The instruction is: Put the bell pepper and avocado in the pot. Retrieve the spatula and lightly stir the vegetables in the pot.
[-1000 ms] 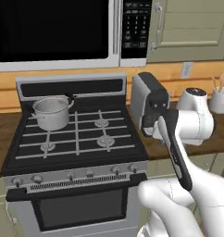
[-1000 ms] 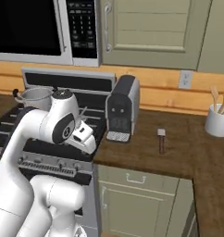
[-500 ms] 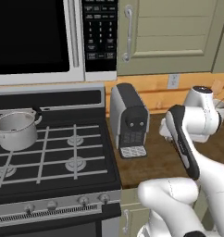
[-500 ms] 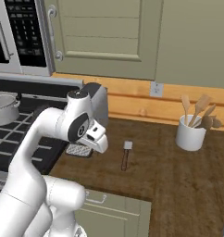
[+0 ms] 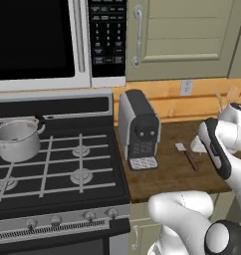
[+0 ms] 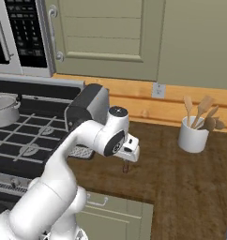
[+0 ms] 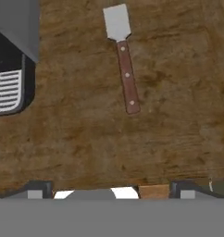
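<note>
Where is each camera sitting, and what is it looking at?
Left base view: behind the arm's left, facing the stove, pot, coffee machine and spatula; white arm at lower right.
Right base view: behind its right, same counter; arm at lower left.
Hand view: looks down at the spatula; fingers at the bottom.
Shared: the coffee machine.
</note>
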